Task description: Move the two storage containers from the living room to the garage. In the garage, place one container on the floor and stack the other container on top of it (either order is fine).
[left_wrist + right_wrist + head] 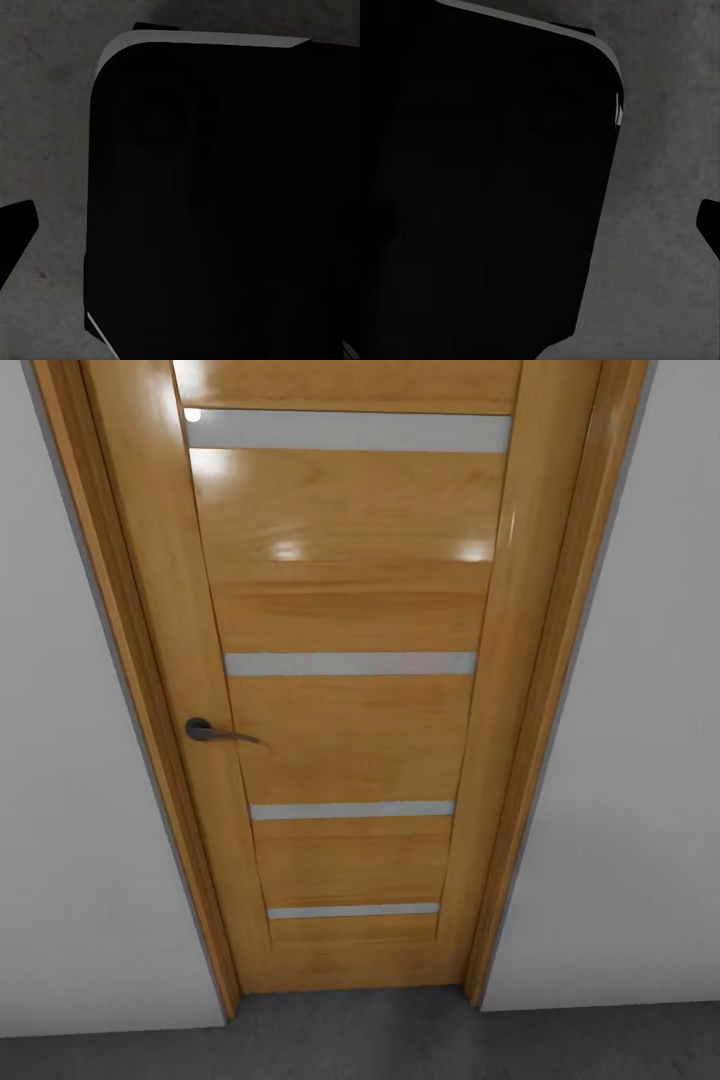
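From the head, a shut orange-wood door (four glass slits, dark lever handle) stands between white walls on the grey concrete floor. Each wrist camera shows a large dark, rounded shape, perhaps the robot's base, over mottled concrete; neither tool's opening can be told.

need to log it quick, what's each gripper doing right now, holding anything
Left gripper: cannot be told; the left wrist view shows one dark fingertip over the mottled grey concrete floor.
Right gripper: cannot be told.

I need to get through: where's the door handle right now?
In the head view, the dark lever handle sits on the door's left edge at mid-height, beside the left frame.
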Robot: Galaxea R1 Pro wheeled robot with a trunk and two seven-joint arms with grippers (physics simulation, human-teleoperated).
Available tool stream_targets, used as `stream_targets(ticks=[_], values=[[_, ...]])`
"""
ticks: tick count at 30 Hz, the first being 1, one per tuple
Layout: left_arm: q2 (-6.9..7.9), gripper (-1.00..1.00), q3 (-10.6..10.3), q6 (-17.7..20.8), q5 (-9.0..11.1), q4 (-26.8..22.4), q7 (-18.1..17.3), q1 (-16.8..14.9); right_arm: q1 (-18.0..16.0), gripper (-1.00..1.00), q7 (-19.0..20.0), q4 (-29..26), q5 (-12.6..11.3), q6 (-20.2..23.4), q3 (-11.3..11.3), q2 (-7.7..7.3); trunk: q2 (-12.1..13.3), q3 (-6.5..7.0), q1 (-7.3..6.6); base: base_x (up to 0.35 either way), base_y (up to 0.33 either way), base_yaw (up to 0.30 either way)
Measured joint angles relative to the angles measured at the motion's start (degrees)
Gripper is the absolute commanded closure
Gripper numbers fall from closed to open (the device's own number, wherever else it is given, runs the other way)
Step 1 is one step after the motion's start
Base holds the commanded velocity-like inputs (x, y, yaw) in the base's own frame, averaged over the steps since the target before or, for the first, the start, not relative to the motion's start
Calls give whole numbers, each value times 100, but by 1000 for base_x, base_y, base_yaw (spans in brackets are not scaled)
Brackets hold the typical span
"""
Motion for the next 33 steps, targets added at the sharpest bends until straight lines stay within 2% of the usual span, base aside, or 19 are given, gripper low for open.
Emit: stream_targets(ticks=[29,31,32,33], values=[[0,-100,6,0,0,0,0,0,0,-100,0,0,0,12,19,3,0,0,0,0,0,0],[-7,-100,6,4,0,0,0,0,0,-100,-2,-76,55,22,23,9,0,0,0,0,0,0],[-8,-100,6,2,-2,2,0,0,-5,-100,2,-538,67,56,20,9,0,2,0,0,0,0],[-8,-100,6,2,-1,1,0,0,-2,-100,6,-752,66,65,19,7,0,1,0,0,0,0]])
